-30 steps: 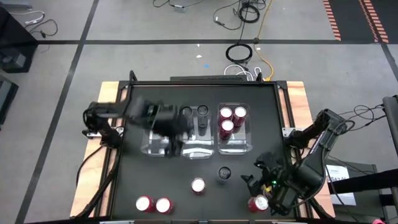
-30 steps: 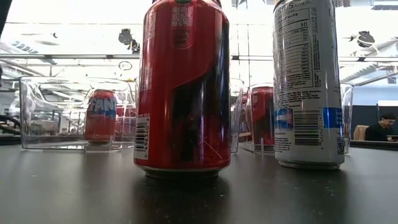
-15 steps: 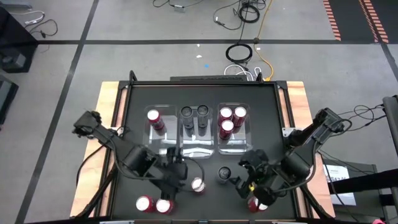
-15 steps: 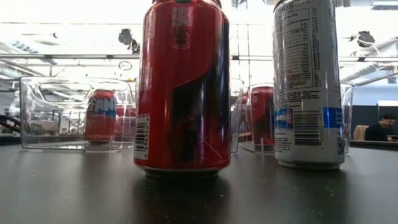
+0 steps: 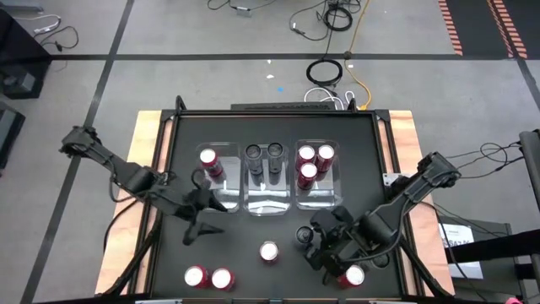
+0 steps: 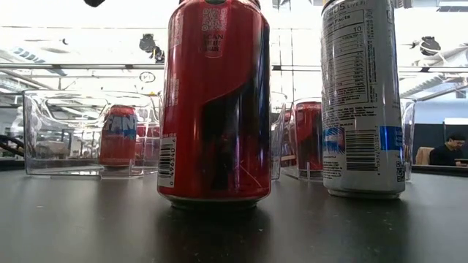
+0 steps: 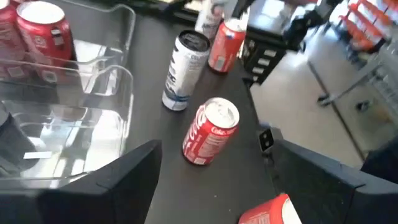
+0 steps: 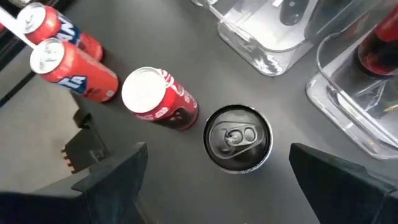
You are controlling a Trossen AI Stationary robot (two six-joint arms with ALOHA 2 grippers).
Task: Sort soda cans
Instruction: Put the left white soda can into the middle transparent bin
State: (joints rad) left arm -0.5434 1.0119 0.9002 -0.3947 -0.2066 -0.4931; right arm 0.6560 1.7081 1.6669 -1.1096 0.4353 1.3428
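Three clear bins point(image 5: 270, 205) are set side by side, one per can kind. Five soda cans point(image 5: 268, 251) are left loose at the near edge. The right gripper point(image 5: 322, 247), jaws spread, is held over the dark can point(image 5: 305, 236); the left gripper point(image 5: 200, 217) is likewise spread, empty.

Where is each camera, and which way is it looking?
High view: above the table, looking straight down; shows both arms, the left gripper and the right gripper.
Low view: at table-top height, looking level past a red can and a silver can; only a dark tip at the top edge.
Left wrist view: on the left arm, looking over the loose cans; own open fingers show.
Right wrist view: on the right arm, looking down; own open fingers show.
Shared: both wrist views see the dark-topped can.
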